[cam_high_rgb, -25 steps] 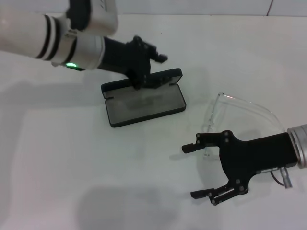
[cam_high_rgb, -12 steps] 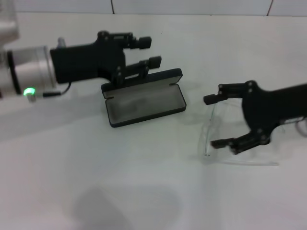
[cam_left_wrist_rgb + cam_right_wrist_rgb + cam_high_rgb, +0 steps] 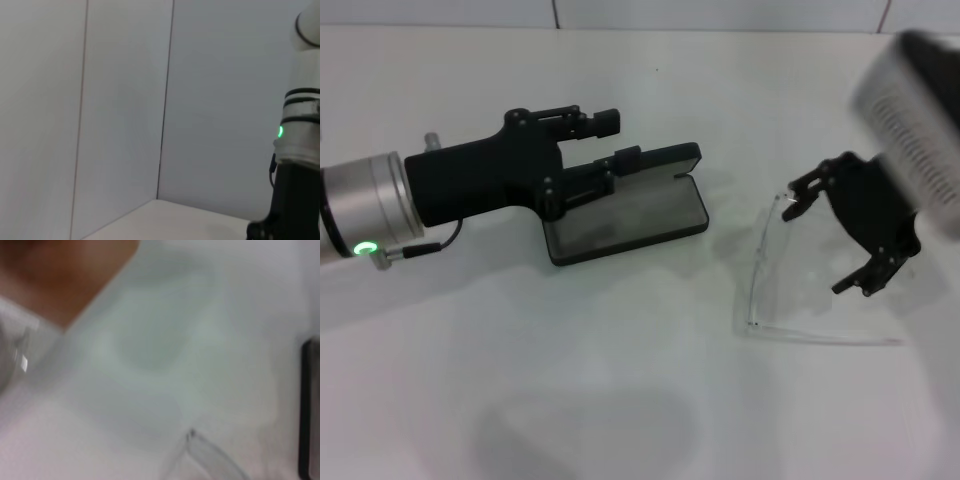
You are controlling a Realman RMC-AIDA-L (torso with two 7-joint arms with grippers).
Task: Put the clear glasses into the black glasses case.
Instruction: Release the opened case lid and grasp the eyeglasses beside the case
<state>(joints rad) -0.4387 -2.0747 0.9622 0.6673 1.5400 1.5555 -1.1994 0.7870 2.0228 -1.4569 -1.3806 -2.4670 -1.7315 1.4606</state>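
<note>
The black glasses case [image 3: 620,218] lies open at the table's middle, grey lining up and lid [image 3: 670,158] raised at the back. My left gripper [image 3: 616,140] is open, level with the lid's left end, with nothing between its fingers; contact with the lid cannot be told. The clear glasses [image 3: 761,262] lie on the white table to the right of the case, one thin arm [image 3: 820,336] running right along the front. My right gripper [image 3: 817,250] hangs open over them, gripping nothing. The right wrist view shows a blurred clear arm tip [image 3: 200,450] and the case's edge [image 3: 307,410].
The white table [image 3: 620,380] spreads wide in front of the case and glasses. A tiled wall [image 3: 720,12] runs along the back. The left wrist view shows wall panels and a white arm segment [image 3: 302,125] with a green light.
My right gripper has swung from the table's front back to over the glasses. My left gripper has turned and risen.
</note>
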